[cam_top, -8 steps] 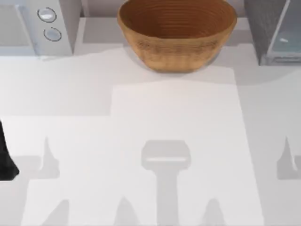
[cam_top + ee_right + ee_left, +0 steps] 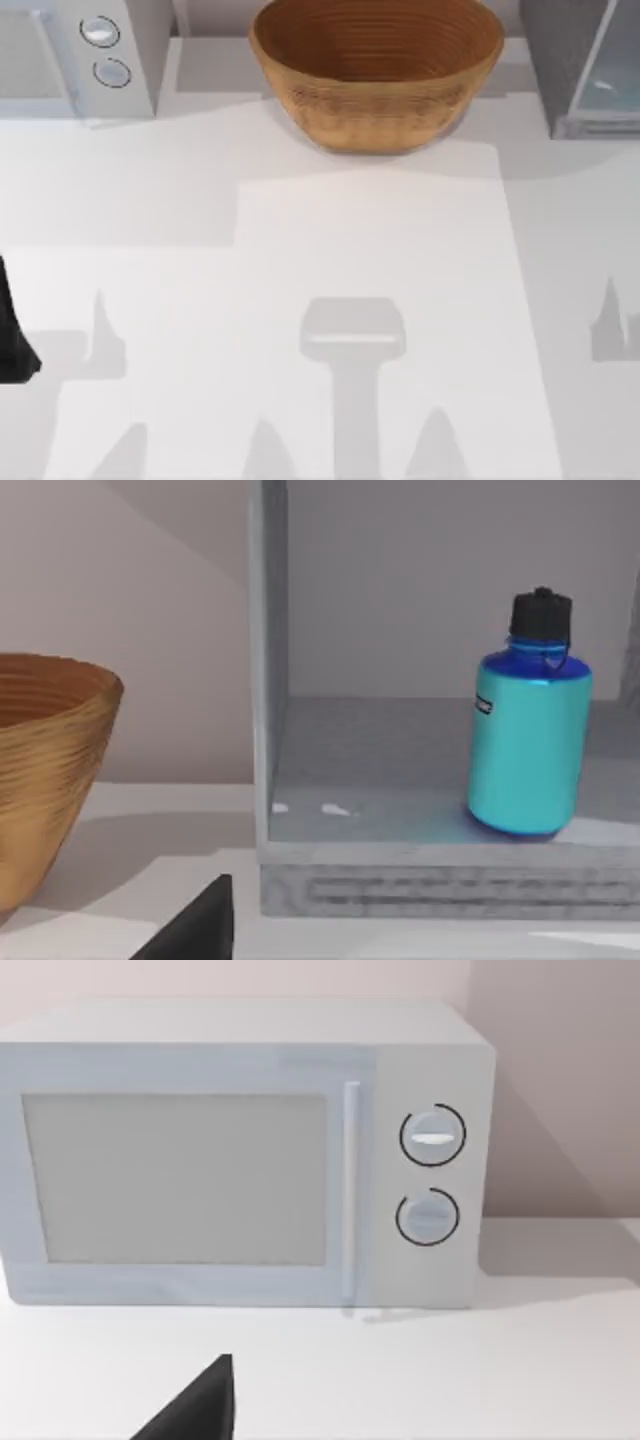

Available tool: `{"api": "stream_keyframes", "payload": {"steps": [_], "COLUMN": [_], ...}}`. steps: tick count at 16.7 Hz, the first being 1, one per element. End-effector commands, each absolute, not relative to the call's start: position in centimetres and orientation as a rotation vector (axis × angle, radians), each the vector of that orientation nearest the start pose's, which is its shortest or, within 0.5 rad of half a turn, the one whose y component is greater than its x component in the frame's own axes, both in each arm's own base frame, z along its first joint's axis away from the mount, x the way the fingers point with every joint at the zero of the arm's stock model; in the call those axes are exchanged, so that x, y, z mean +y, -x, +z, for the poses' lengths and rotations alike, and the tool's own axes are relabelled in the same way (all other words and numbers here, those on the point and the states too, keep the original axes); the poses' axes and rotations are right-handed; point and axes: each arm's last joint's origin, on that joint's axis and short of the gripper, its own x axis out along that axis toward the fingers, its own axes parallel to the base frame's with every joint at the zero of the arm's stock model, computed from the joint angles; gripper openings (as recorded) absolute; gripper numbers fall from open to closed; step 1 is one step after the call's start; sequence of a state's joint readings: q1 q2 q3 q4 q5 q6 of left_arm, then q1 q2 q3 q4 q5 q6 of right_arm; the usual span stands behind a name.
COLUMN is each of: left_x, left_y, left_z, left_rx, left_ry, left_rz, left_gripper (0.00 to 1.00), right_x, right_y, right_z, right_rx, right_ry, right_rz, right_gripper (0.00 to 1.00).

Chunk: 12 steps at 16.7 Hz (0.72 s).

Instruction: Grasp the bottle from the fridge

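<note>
Inside the fridge, the bottle stands upright on the grey speckled floor of the open compartment, seen at the right of the right wrist view. It is blue with a round black cap and a teal lower part, and it sits close to the front lip of the shelf, with nothing touching it. The fridge's left wall rises as a pale grey post near the middle of that frame, and the compartment behind the bottle is plain grey.

In the top view the fridge fills the upper right corner, the pale inside of its open compartment showing beside the dark speckled side wall. Just left of it, at the top centre, stands a woven bowl, which also shows at the left edge of the right wrist view, near the fridge but apart from it. A white microwave with two round knobs occupies the upper left corner of the top view, and faces the left wrist camera squarely with its door closed. All three rest on the white table.

A dark tip of the left arm shows at the left edge of the top view. Whether either gripper's fingers are apart or together cannot be told.
</note>
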<state>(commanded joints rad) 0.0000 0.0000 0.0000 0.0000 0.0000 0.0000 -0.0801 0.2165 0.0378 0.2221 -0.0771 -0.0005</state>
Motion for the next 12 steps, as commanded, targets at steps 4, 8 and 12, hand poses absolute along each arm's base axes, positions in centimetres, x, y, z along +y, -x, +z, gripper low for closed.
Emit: {"api": "stream_keyframes", "payload": {"steps": [4, 8, 12], "left_x": [-0.1, -0.1, -0.1], "left_y": [-10.6, -10.6, -10.6], "left_z": [16.0, 16.0, 16.0], "left_rx": [0.0, 0.0, 0.0], "left_ry": [0.0, 0.0, 0.0], "left_rz": [0.0, 0.0, 0.0], "left_gripper": [1.0, 1.0, 1.0], "right_x": [-2.2, -4.5, -6.9], "right_y": [-14.4, -17.4, -19.3], "right_z": [18.3, 16.7, 14.1], "right_rx": [-0.051, 0.003, 0.043], "right_ry": [0.016, 0.003, -0.018], "right_rz": [-0.007, -0.008, -0.005], "right_gripper": [1.0, 1.0, 1.0]}}
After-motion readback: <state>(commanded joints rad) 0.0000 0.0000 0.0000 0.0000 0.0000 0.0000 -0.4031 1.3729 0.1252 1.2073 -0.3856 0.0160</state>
